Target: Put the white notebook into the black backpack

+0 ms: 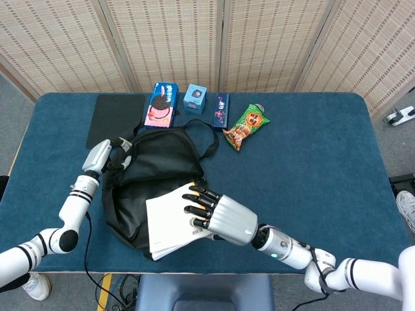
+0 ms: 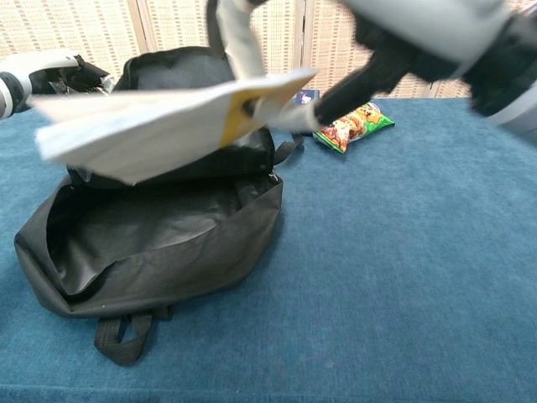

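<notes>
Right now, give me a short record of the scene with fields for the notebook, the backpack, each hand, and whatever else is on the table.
notebook: white notebook, held in the air above the backpack's opening, not yet inside
backpack: black backpack, open, lying on the blue table
right hand: right hand grips the notebook
left hand: left hand holds the backpack's top edge
other items: cookie box, small blue box, green snack bag, black mat

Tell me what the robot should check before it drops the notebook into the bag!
1. Right hand holds the white notebook: ok.
2. Left hand holds the flap of the black backpack up: ok.
3. Backpack mouth gapes open: ok.
4. Notebook is above the opening: ok, in both views.
5. Notebook's leading edge is tipped down into the opening: not ok, it lies nearly flat.
6. Inside of the bag is free of other things: ok, only the black lining shows.
</notes>
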Action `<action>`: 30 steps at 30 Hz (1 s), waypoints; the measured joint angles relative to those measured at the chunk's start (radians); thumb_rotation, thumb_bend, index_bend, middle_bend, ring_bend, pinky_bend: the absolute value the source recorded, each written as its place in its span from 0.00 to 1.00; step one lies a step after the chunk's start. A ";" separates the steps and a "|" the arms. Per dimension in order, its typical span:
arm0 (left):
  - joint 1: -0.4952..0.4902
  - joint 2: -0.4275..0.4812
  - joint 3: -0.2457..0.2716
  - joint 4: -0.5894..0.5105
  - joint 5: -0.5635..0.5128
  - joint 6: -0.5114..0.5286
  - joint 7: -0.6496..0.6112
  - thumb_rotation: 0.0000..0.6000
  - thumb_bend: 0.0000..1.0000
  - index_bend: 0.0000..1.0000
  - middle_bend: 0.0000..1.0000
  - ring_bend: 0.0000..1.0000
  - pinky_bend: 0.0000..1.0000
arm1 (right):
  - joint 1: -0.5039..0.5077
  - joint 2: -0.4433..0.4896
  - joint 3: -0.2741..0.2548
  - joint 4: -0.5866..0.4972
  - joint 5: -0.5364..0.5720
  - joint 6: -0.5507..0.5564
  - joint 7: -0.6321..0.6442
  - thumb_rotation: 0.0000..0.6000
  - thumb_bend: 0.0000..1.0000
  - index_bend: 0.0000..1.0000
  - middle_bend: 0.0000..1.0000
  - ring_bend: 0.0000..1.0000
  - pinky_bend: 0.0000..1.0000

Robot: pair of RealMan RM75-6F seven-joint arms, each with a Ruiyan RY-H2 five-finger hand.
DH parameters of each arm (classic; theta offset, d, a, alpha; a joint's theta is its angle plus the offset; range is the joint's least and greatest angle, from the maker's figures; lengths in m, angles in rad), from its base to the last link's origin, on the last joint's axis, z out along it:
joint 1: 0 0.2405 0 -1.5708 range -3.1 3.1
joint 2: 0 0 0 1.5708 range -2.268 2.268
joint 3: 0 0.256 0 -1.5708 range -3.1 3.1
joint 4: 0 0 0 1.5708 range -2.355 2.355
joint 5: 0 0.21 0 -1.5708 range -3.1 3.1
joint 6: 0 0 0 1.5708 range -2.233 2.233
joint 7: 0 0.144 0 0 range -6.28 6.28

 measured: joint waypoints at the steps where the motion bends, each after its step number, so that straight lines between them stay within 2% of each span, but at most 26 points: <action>1: -0.001 0.002 0.000 -0.002 -0.005 -0.003 0.004 1.00 0.48 0.74 0.34 0.30 0.19 | 0.009 -0.017 -0.001 0.014 0.003 -0.011 0.002 1.00 0.53 0.66 0.41 0.21 0.18; 12: 0.000 0.031 -0.003 -0.034 -0.050 -0.026 0.029 1.00 0.48 0.74 0.34 0.30 0.19 | 0.084 -0.174 -0.001 0.194 0.056 -0.095 0.009 1.00 0.53 0.66 0.42 0.21 0.17; 21: -0.002 0.068 -0.005 -0.075 -0.097 -0.047 0.049 1.00 0.48 0.74 0.34 0.30 0.18 | 0.128 -0.286 -0.006 0.368 0.096 -0.121 0.052 1.00 0.53 0.66 0.45 0.21 0.15; 30: -0.009 0.109 -0.002 -0.119 -0.138 -0.066 0.074 1.00 0.48 0.74 0.34 0.30 0.17 | 0.170 -0.363 -0.010 0.483 0.139 -0.158 0.050 1.00 0.53 0.67 0.47 0.21 0.14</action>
